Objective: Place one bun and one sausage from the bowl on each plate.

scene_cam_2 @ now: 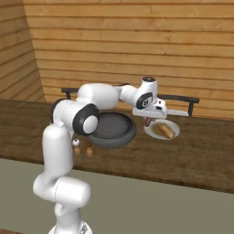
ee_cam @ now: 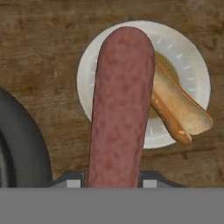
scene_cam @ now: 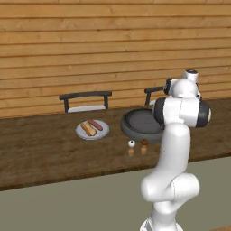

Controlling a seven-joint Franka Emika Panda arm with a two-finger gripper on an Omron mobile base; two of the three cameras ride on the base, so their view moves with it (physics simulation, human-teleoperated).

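Two plates sit on the dark wooden counter (scene_cam: 45, 149), one on each side of the dark bowl (scene_cam: 140, 124). At the left centre of the left base view, the first plate (scene_cam: 92, 131) already carries a bun (scene_cam: 88, 129) and a sausage (scene_cam: 95, 124) side by side. Right of centre in the right base view, the second plate (scene_cam_2: 162, 129) holds a bun (scene_cam_2: 166, 131) and lies just beside the bowl's rim. The gripper (scene_cam_2: 148, 119) hangs over that plate's near edge, pinching a reddish sausage (ee_cam: 120, 105) between its fingers; in the hand view the sausage runs up the middle of the frame, covering part of the plate and overlapping the bun at its right. The bowl looks empty inside. Two small shakers (scene_cam: 131, 143), one white-topped and one brown-topped, stand on the counter just in front of the bowl. Two dark chair backs (scene_cam: 85, 97) show behind the counter against the wooden wall.
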